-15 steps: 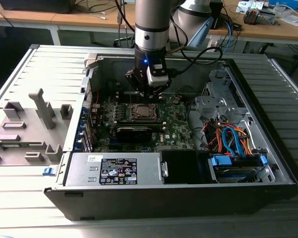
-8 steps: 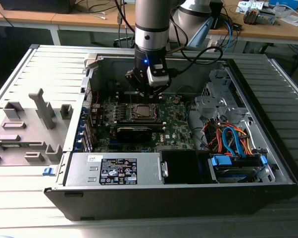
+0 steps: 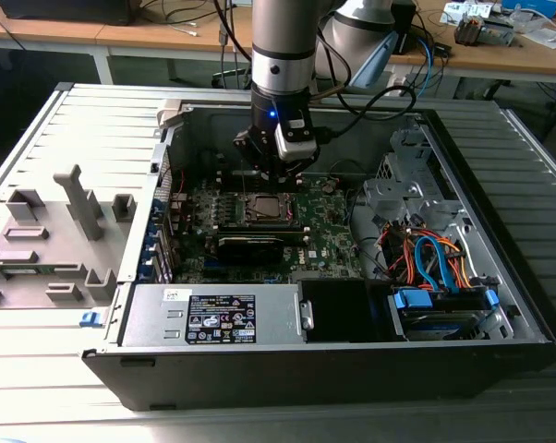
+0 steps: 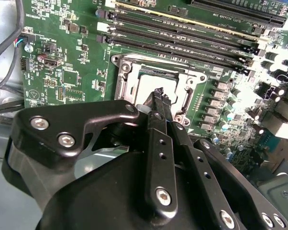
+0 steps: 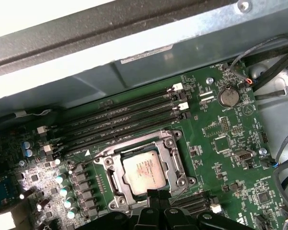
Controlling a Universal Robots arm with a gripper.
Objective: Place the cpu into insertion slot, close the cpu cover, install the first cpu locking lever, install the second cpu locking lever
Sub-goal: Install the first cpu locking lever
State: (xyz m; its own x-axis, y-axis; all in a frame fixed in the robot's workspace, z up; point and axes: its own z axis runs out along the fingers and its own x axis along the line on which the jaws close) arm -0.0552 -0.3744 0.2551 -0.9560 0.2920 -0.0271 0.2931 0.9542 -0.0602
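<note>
Pinched narrow at the hand (image 4: 158,93), tips together with nothing between, poised low inside the open case (image 3: 287,374). Directly under the tips in the first wrist view, the cpu (image 5: 144,171), lying flat in the slot (image 5: 116,176), silver top up. Folded down around it, the cover (image 5: 175,163), framing the chip on all sides; whether touched by the tips, cannot tell. Just past the fingertips, beyond the slot, long black RAM slots (image 5: 120,122) on the green board (image 5: 220,143). Farther out to one side, a coin battery (image 5: 227,96). Well away from the hand in the exterior view, along the case's near wall, the PSU (image 3: 218,314). Under everything, a grey ribbed worktop (image 3: 29,369).
</note>
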